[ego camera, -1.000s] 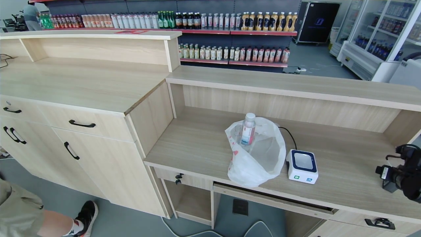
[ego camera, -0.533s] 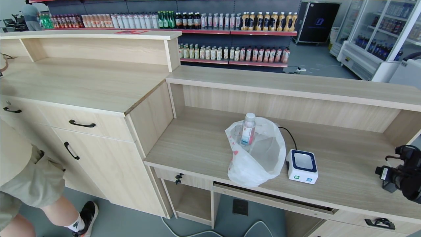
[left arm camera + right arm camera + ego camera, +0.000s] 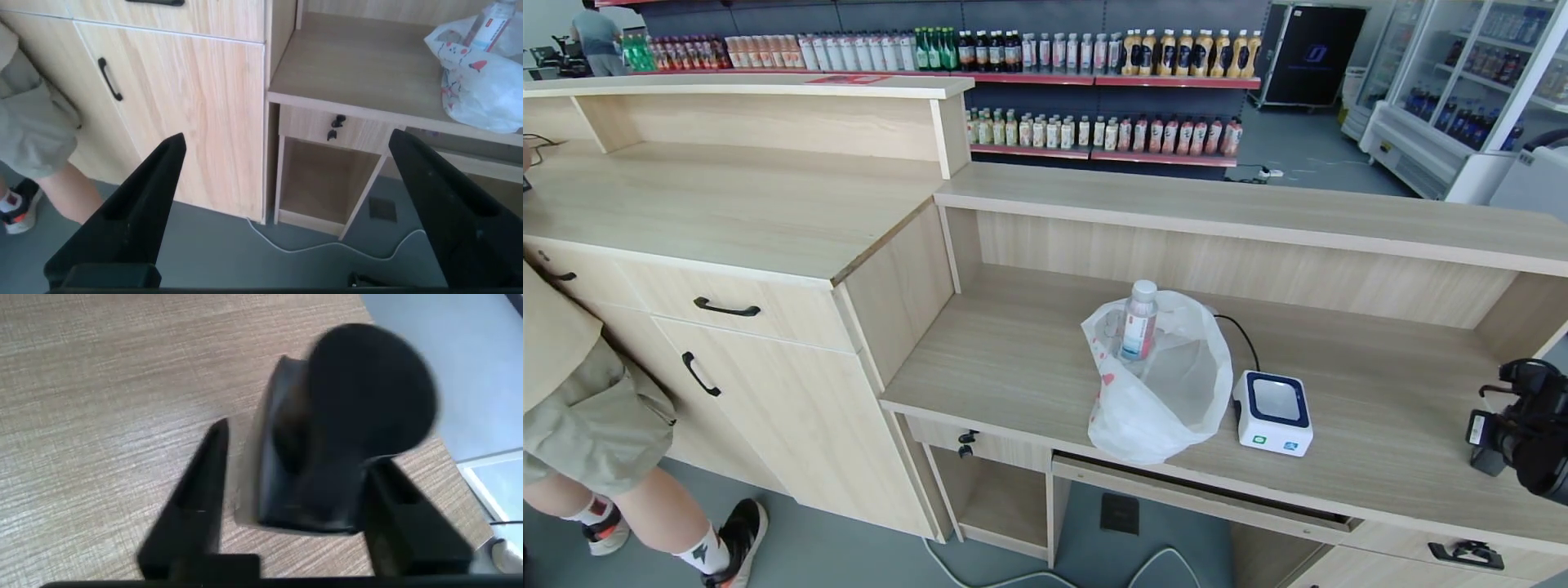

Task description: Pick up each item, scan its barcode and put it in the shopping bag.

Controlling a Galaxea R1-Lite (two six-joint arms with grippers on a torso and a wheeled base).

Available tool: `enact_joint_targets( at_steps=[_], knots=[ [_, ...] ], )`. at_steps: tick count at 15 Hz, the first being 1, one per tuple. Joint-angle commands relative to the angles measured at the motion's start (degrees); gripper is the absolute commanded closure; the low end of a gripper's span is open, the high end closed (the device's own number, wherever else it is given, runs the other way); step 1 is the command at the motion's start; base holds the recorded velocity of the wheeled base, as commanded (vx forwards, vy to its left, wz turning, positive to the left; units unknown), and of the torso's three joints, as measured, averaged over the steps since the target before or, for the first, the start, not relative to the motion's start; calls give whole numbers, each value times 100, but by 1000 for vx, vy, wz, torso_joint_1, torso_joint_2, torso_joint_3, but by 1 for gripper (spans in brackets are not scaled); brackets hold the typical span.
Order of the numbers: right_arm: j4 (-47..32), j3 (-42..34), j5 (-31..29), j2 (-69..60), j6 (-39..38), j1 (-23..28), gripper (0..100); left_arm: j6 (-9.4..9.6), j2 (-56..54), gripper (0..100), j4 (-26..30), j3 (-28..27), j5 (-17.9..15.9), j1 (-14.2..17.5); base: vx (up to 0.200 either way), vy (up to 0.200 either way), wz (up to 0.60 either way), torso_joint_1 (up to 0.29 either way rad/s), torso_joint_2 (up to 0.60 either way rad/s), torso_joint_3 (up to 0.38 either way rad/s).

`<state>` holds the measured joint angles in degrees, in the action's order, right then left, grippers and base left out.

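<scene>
One bottle stands upright in the open shopping bag, which sits just left of the scanner on the counter. The right gripper hangs well right of the scanner at the counter's edge. Risk: the bag is limp, so a nudge could tip the bottle or fold the mouth shut. A sweep past could also shove the scanner or snag its cable. The bottle label is red and white, but its print is too small to read.

Left wrist view: the left gripper has its fingers wide apart and holds nothing. It is raised and far left of the scanner, facing the cabinet front. No legible writing.

Right wrist view: the fingers are spread, with a blurred dark object between them that I can't identify. Closing blind risks a bad grip.
</scene>
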<state>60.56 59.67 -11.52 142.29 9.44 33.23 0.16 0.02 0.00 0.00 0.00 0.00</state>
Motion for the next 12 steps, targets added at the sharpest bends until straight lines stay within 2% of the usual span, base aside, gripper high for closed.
enact_joint_targets(
  at_steps=[1, 6, 8, 9, 11, 12],
  knots=[
    [87, 36, 18, 62, 67, -1, 100, 2, -2, 0, 0, 0, 0, 0, 0, 0, 0, 0, 0, 0],
    [755, -167, 150, -298, 340, -62, 100, 2, -2, 0, 0, 0, 0, 0, 0, 0, 0, 0, 0, 0],
    [588, -615, 475, -931, 331, -62, 100, 2, -2, 0, 0, 0, 0, 0, 0, 0, 0, 0, 0, 0],
    [210, -826, 721, -1467, 304, -71, 100, 2, -2, 0, 0, 0, 0, 0, 0, 0, 0, 0, 0, 0],
    [-713, -1177, 1785, -2706, 76, -142, 100, 2, -2, 0, 0, 0, 0, 0, 0, 0, 0, 0, 0, 0],
    [-1363, -1335, 2901, -3577, -399, -265, 100, 2, -2, 0, 0, 0, 0, 0, 0, 0, 0, 0, 0, 0]
  ],
)
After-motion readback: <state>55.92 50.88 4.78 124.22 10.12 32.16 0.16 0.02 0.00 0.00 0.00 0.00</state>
